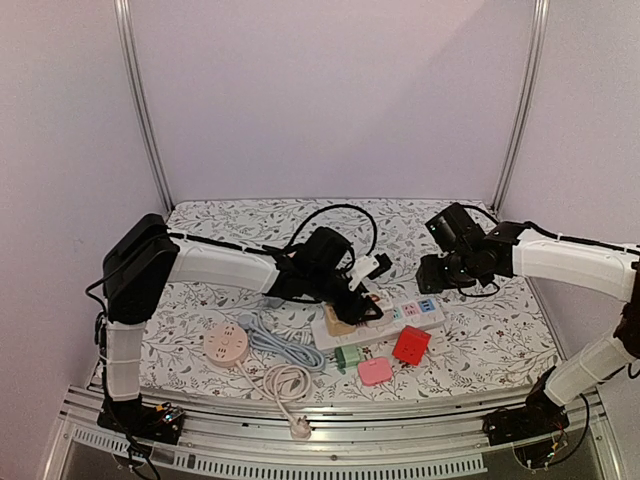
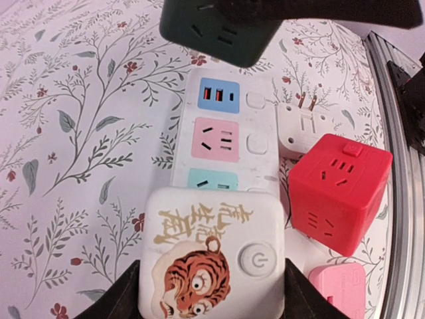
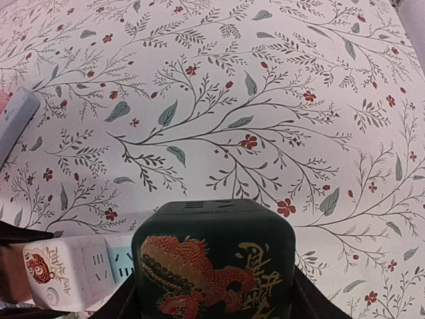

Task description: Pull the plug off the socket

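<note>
Tabletop covered by a white cloth printed with leafy sprigs and red flowers (image 1: 200, 230), enclosed by pale walls. The white left arm (image 1: 220, 265) and white right arm (image 1: 570, 260) both reach in to the middle of the table.

A long white plastic power strip (image 1: 405, 316) with blue, pink and teal socket panels lies aslant at centre. A white plastic cube adapter printed with a tiger and gold characters (image 2: 212, 259) sits over the strip's middle, just past the teal panel; whether its pins are seated cannot be told. The left gripper (image 2: 209, 300) is clamped on this cube, one black finger pressed against each side.

A dark green plastic cube adapter bearing a red-and-gold dragon (image 3: 212, 266) is over the strip's right end, beyond the blue panel. It is gripped on both sides by the right gripper (image 3: 216, 303); it is held up clear of the strip.

A red plastic socket cube (image 2: 339, 193) stands just beside the strip. Near it lie a round pinkish socket hub (image 1: 225, 345) with coiled cord, a pink rounded adapter (image 1: 375, 372), a small green adapter (image 1: 348, 357) and a white two-pin plug (image 2: 302, 123), pins up.
</note>
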Robot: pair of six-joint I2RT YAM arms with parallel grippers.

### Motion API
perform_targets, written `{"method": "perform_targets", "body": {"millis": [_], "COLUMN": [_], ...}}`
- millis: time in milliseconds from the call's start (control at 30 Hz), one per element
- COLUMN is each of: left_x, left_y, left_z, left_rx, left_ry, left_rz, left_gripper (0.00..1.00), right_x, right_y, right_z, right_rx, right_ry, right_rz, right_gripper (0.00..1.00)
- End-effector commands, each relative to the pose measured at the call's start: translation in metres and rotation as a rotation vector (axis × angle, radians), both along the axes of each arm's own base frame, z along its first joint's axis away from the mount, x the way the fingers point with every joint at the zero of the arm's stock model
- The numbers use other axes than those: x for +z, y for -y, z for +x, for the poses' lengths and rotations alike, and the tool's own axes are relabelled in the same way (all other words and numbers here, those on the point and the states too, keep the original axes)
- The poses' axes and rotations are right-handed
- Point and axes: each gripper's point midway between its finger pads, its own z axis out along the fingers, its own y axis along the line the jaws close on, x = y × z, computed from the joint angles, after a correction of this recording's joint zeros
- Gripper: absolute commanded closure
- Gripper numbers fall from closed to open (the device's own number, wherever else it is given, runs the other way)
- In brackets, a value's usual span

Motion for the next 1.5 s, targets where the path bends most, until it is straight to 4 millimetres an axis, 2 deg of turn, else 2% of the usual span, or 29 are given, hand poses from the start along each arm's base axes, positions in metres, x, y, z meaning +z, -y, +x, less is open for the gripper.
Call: {"method": "perform_targets", "body": {"millis": [0,33,100,267,400,600,833,1167,1467], "left_x": [0.019,0.022,0.033,0.063,0.077,0.078,0.070,0.070,0.068], "left_y": [0.002,0.003,0.004,0.004,-0.005,-0.030,-0.052,-0.055,-0.060], "left_z": [-0.007,-0.007,-0.007,-0.005,-0.002,-0.006,-0.010,-0.005,-0.001], "left_rx": [0.018,0.024,0.027,0.047,0.094,0.159,0.209,0.227,0.239], "left_ry": [-0.032,-0.040,-0.038,-0.021,-0.013,-0.029,-0.067,-0.078,-0.088], "left_rz": [-0.012,-0.019,-0.039,-0.087,-0.097,-0.080,-0.062,-0.075,-0.073], "left_gripper": [0.33,0.25,0.16,0.10,0.09,0.08,0.08,0.09,0.09], "right_x": [-0.001,-0.002,-0.006,-0.017,-0.025,-0.046,-0.068,-0.077,-0.079], "right_y": [-0.007,-0.007,-0.007,-0.016,-0.029,-0.041,-0.040,-0.032,-0.023], "right_z": [0.023,0.029,0.038,0.057,0.069,0.077,0.080,0.078,0.078], "right_rx": [0.019,0.019,0.025,0.040,0.050,0.067,0.051,0.022,0.003], "right_ry": [0.010,0.010,0.004,-0.025,-0.037,-0.089,-0.139,-0.160,-0.154], "right_rz": [0.109,0.122,0.137,0.169,0.200,0.214,0.225,0.220,0.199], "right_gripper": [0.64,0.64,0.64,0.64,0.62,0.61,0.51,0.21,0.07]}}
